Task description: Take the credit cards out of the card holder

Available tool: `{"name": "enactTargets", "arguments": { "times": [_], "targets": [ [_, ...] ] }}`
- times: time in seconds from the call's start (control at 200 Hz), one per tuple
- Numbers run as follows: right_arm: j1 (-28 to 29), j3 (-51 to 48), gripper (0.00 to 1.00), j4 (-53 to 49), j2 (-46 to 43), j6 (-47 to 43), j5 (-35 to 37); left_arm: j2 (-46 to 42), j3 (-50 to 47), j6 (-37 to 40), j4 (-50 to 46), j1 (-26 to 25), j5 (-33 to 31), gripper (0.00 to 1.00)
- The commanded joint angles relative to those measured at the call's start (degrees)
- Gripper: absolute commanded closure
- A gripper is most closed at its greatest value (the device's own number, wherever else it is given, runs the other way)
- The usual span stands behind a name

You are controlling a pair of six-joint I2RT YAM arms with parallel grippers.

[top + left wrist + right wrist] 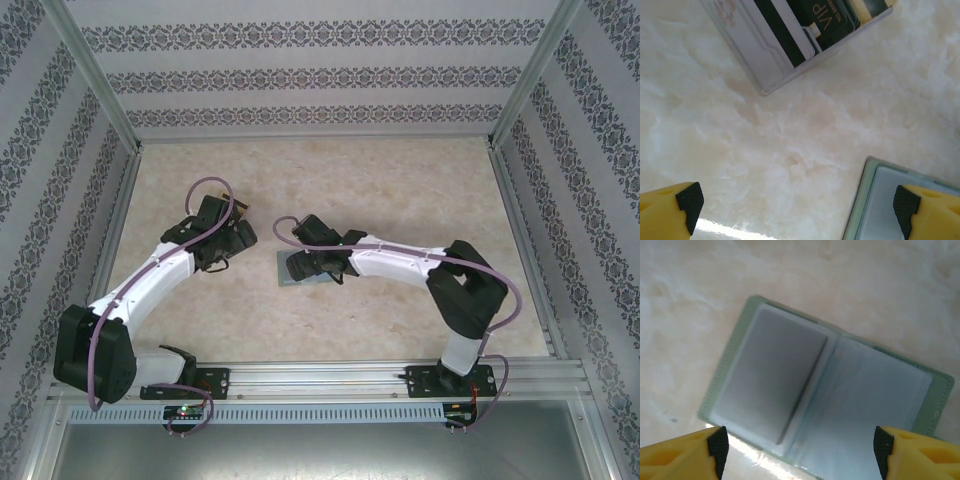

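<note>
While the flat grey-green bifold card holder (825, 390) lies open on the marbled worktop (690, 315) just beyond my spread right fingers (680, 455), I'd check its darker pocket for a leftover card. My left fingers (670, 212), also apart, hover short of the credit cards (832, 22) in the clear plastic box (765, 70).

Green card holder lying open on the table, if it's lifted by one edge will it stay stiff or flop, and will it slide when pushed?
The flat grey-green bifold card holder would probably fold at its centre crease if lifted by one side. It looks thin, so likely light. On the glossy marbled tabletop it may slide rather than tip.
</note>
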Motion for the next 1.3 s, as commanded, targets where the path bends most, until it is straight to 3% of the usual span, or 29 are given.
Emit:
{"name": "enactTargets", "arguments": {
  "times": [0.0,0.17,0.39,0.52,0.729,0.889,1.114,1.299],
  "targets": [
    [-0.39,2.7,0.24,-3.34,2.59,1.57,1.03,-1.77,-1.98,2.01,2.5,0.62,2.6,0.01],
    [-1.93,4.07,0.25,-4.27,5.51,2.34,0.05,-2.45,-3.75,1.63,3.9,0.62,4.08,0.01],
    [-2.17,6.38,0.25,-6.08,9.33,1.49,-0.81,0.73,-4.11,1.93,7.27,0.66,11.28,0.0],
    [-2.25,6.87,0.27,-6.96,11.08,1.94,0.42,2.92,-4.34,1.85,9.92,0.6,16.21,0.08],
    [-2.57,7.0,0.38,-8.64,13.4,1.65,1.5,4.97,-6.34,0.54,16.03,0.44,22.57,0.27],
    [-3.25,6.76,0.43,-8.9,13.85,1.04,2.01,7.26,-7.5,-0.68,20.43,-0.39,24.93,0.36],
    [-4.92,5.38,0.44,-7.61,12.85,1.74,-0.61,12.07,-7.18,-1.33,25.5,-2.46,28.82,0.54],
    [-5.44,4.39,0.45,-6.63,11.74,1.91,-2.44,15.12,-9.22,-3.02,30.63,-4.34,31.82,0.62]
  ]
}}
